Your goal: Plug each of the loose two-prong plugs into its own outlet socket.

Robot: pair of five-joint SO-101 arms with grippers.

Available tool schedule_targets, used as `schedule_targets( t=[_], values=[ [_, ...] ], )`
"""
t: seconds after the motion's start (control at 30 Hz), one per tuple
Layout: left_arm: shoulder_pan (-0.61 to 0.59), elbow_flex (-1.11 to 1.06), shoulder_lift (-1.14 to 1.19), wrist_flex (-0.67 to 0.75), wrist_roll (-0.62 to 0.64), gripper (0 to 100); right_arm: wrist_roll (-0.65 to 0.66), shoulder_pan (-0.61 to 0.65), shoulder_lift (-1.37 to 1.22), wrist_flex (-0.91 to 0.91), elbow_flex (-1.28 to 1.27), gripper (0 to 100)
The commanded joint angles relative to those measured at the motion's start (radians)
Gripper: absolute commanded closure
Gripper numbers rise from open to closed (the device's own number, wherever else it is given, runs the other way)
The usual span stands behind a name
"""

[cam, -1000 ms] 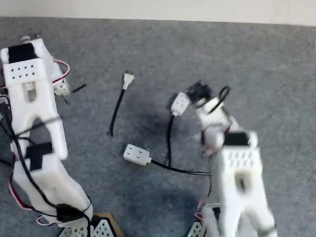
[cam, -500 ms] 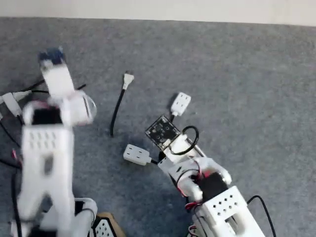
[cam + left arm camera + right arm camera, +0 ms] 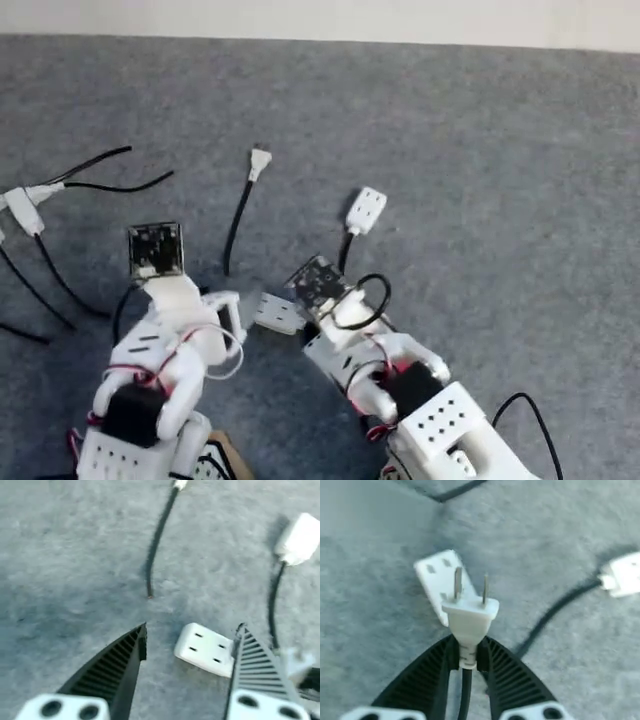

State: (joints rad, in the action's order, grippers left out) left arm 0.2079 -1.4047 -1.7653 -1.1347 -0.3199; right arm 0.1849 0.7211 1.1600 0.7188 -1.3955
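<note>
Status | right gripper [image 3: 468, 647] clamps plug [image 3: 469, 615] near outlet socket [image 3: 432, 575] | left gripper [image 3: 192, 628] spread wide, empty

Robotics lab bench, grey carpet-like table top [image 3: 520, 150], plain pale wall [image 3: 400, 18] behind

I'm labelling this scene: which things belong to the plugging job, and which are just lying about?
Job: gripped plug in right hand; near socket just ahead of open left hand; far socket; loose plug.
Lying about: white connector with black cables, left edge.
</note>
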Motion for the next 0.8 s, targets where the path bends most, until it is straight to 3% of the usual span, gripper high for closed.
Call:
schedule_targets(
  t=[0.0,0.47,0.77],
  values=[
    [0.054,-0.001,-0.050,-0.028,0.008,68,-0.009,0.045,0.015,-0.022,0.016,99.1],
    [0.084,-0.111,-0.050,0.018,-0.011,67,-0.041,0.087,-0.196,-0.013,0.203,99.1],
    [0.082,-0.142,-0.050,0.018,-0.038,67,0.015,0.028,-0.197,0.237,0.498,99.1]
  ],
)
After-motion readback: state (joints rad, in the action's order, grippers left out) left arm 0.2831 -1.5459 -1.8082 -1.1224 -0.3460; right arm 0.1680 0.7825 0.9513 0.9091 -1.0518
